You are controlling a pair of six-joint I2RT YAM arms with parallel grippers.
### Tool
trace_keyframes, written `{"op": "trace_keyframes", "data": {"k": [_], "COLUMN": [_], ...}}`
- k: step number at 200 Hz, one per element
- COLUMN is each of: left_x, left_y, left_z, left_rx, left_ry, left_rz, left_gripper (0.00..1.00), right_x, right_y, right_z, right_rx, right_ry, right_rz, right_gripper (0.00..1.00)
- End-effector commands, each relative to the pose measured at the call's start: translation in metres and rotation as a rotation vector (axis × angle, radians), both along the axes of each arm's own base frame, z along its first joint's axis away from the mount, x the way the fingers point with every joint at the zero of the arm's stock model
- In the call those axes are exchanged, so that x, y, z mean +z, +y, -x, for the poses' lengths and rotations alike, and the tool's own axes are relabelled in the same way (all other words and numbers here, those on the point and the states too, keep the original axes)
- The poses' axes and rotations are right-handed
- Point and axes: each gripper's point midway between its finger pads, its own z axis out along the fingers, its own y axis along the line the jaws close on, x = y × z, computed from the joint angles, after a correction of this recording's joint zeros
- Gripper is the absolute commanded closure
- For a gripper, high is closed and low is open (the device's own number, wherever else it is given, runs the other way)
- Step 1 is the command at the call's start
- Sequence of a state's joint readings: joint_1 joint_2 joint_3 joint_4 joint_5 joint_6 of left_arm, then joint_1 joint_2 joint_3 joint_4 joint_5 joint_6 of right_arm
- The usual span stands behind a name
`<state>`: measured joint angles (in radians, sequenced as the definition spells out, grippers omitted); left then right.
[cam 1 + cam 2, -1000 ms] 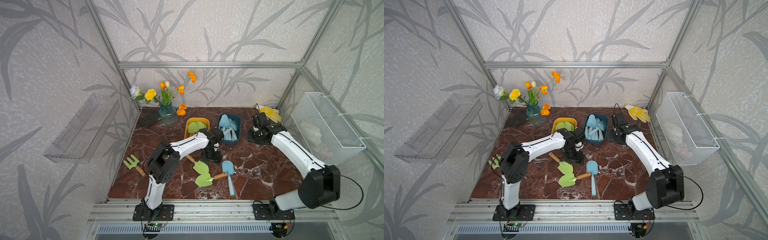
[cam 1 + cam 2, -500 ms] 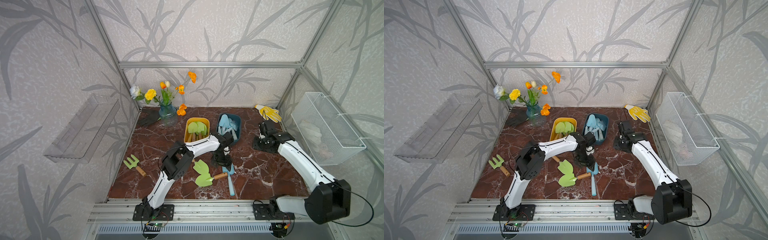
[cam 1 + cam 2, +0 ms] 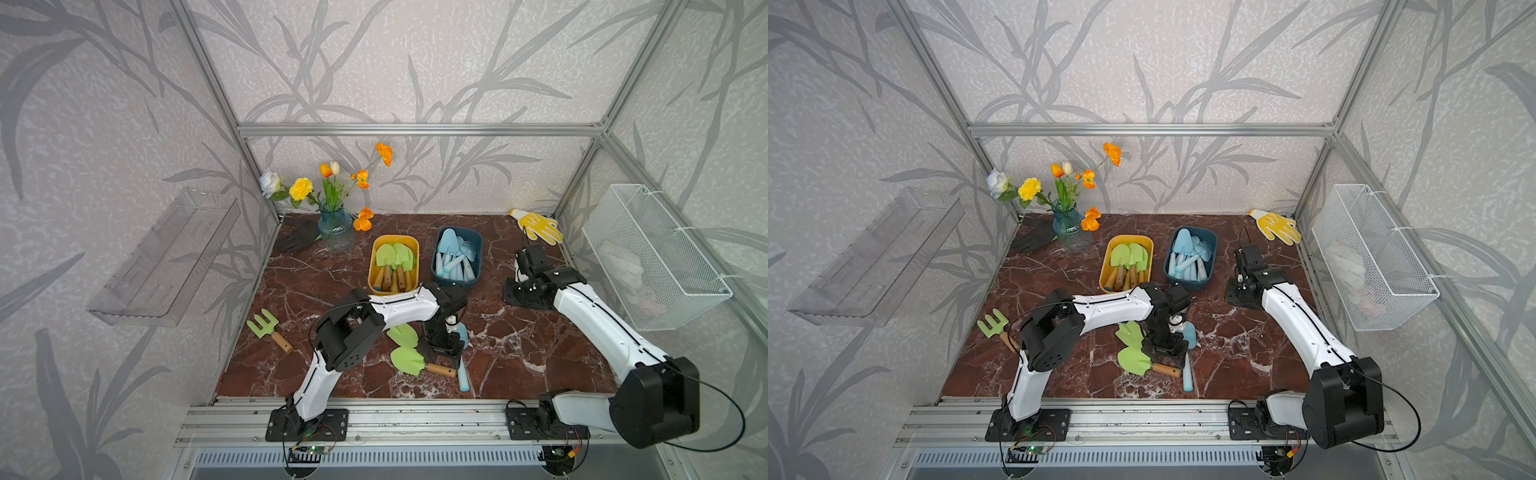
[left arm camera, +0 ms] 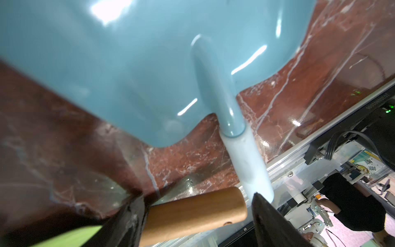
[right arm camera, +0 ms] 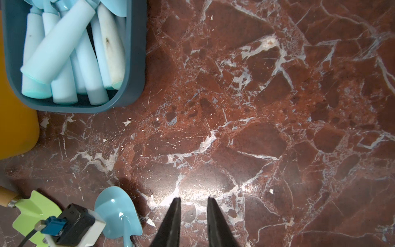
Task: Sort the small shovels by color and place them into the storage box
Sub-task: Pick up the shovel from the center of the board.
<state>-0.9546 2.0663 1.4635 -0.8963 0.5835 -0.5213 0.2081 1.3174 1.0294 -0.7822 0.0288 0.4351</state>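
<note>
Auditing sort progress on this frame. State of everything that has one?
Yellow box: holds green shovels.
Blue box: holds blue shovels.
Loose green pair: flat on table.
Loose blue shovel: flat on table.
Fork: flat on table.
Vase: upright.
Left gripper: jaws open, wooden handle between them.
Right gripper: jaws part open, empty.

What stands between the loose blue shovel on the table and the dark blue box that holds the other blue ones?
Nothing on the table: the stretch between the blue shovel and the dark blue box is bare. Only the left arm reaches above that stretch, its open end effector down by the shovel's handle.
</note>
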Motion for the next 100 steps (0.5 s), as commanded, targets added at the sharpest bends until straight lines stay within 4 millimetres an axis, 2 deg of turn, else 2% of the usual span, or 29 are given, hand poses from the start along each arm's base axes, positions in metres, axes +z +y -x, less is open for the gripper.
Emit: {"op": "trace_keyframes", "data": {"k": [1, 59, 100], "left_x": [-0.001, -0.012, 0.006], "left_y": [0.009, 0.039, 0.056], "left_z": [0.01, 0.037, 0.039], "left_rx": [0.038, 0.081, 0.144], "left_ry": [0.016, 0.001, -0.111], "left_rz": [-0.012, -0.081, -0.123], "left_gripper": [0.2, 0.2, 0.2], "right_x": [0.0, -0.005, -0.006], "right_y": [0.005, 0.024, 0.033], "right_z": [0.004, 0.02, 0.027], "right_rx": [0.02, 0.046, 0.08], "right_ry": [0.012, 0.014, -0.014], "right_rz": [-0.036, -0.161, -0.179], "right_gripper": [0.75, 0.75, 0.74]}}
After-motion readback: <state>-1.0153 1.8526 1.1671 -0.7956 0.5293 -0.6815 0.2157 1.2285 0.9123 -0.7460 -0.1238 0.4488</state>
